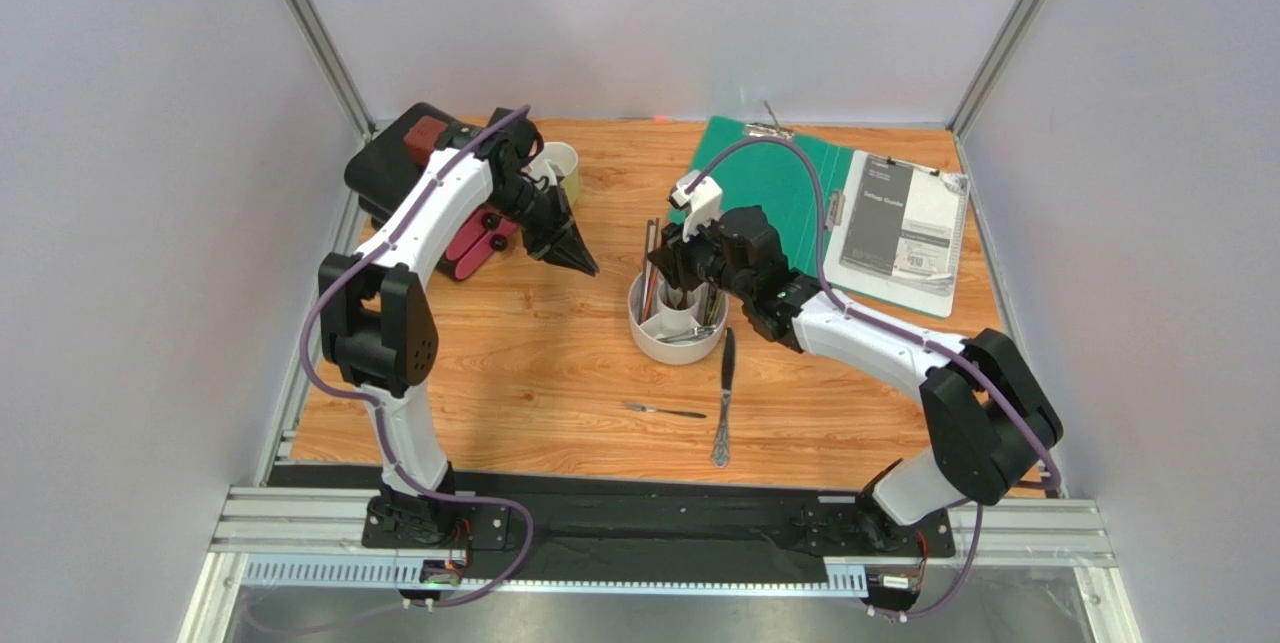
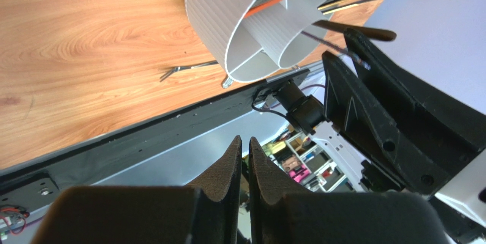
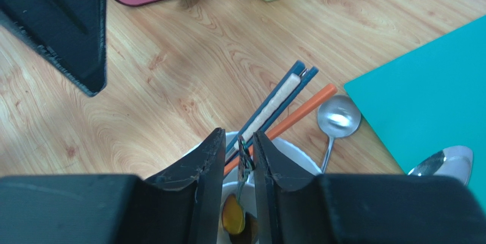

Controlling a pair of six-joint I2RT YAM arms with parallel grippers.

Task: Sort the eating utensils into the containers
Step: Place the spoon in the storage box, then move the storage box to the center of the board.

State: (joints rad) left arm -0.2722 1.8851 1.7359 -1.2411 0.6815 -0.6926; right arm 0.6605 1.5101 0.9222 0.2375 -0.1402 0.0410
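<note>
Holder mostly hidden behind right gripper.

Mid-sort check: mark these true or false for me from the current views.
1. A knife and a fork lie on the table, outside the holder. True.
2. The left gripper is holding something. False: its fingers are together with nothing between them.
3. The right gripper is over the holder. True.
4. The mug stands on the green clipboard. False: the mug stands on bare wood by the left arm, away from the clipboard.
</note>
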